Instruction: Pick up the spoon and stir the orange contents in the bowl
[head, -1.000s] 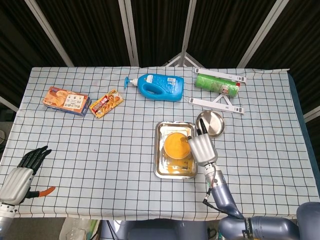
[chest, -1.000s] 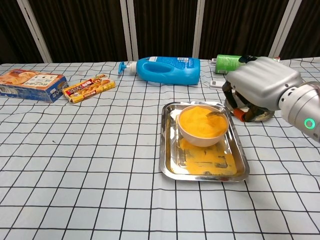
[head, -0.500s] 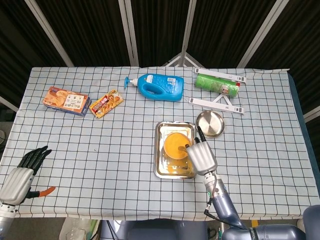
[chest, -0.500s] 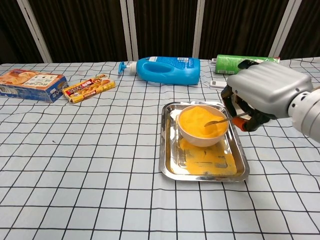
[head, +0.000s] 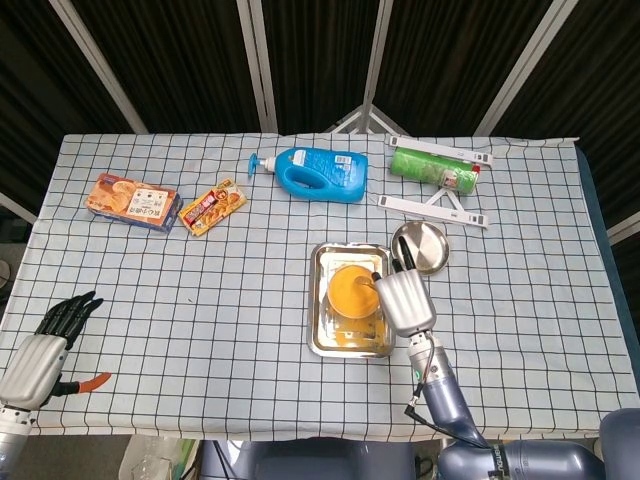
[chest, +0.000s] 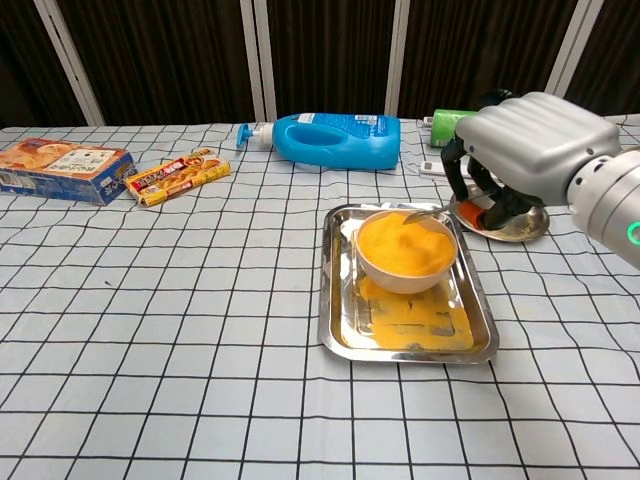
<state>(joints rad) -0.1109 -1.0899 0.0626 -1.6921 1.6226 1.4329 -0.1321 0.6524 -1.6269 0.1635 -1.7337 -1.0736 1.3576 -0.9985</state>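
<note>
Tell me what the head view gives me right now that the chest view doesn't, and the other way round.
Only the head view shows the left hand, idle at the near left table edge with fingers apart, and the white strips beside the green can. Only the chest view shows the spoon in the right hand, its tip at the far rim of the bowl. Both show the right hand, bowl, tray, small metal dish, blue bottle and the two snack boxes.

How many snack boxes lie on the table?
2: the larger orange box near the table's far left edge, and the slim red-yellow box just right of it. None seem hidden.
</note>
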